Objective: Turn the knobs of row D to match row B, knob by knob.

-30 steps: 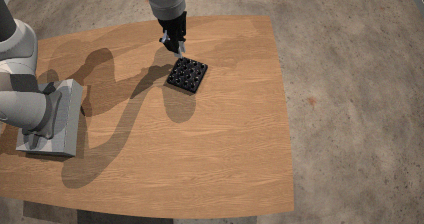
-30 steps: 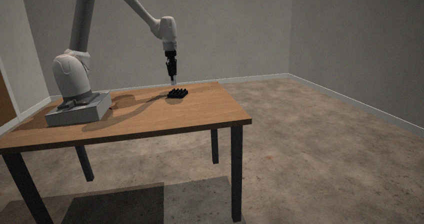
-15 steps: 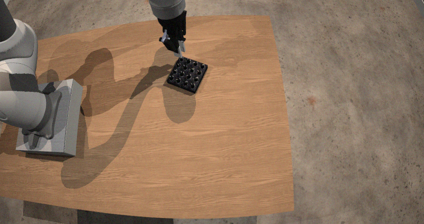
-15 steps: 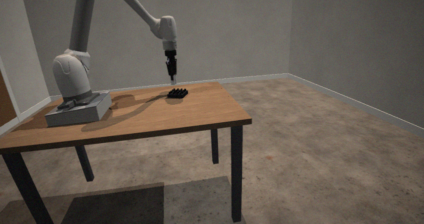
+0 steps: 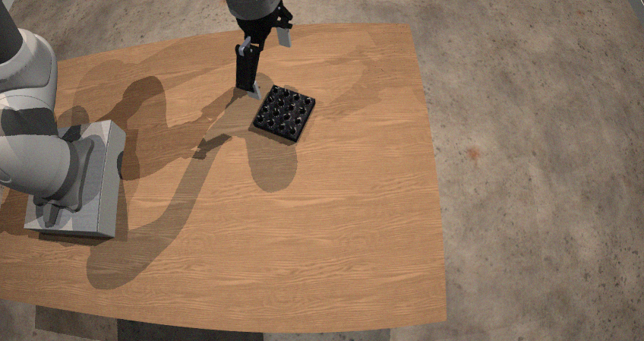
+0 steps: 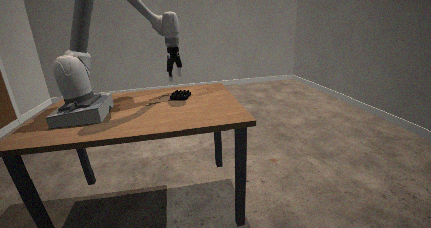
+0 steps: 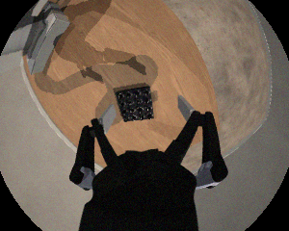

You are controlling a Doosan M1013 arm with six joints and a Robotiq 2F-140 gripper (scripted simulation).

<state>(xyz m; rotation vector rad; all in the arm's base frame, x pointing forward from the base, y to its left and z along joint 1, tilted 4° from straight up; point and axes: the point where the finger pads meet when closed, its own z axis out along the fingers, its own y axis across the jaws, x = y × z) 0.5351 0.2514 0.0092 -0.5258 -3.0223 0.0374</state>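
The black knob box (image 5: 284, 112) stands flat on the wooden table, turned at an angle, with its grid of dark knobs on top. It also shows in the side view (image 6: 180, 95) and small in the wrist view (image 7: 135, 104). The knob lines and marks are too small to read. My gripper (image 5: 269, 68) hangs high above the box's far-left edge, fingers spread wide and empty. In the side view the gripper (image 6: 174, 73) is well clear above the box. In the wrist view the gripper (image 7: 144, 108) frames the box between its fingertips.
The robot's grey base block (image 5: 79, 179) sits at the table's left end. The table's far edge (image 5: 316, 26) lies just behind the box, and its right edge (image 5: 429, 134) is some way off.
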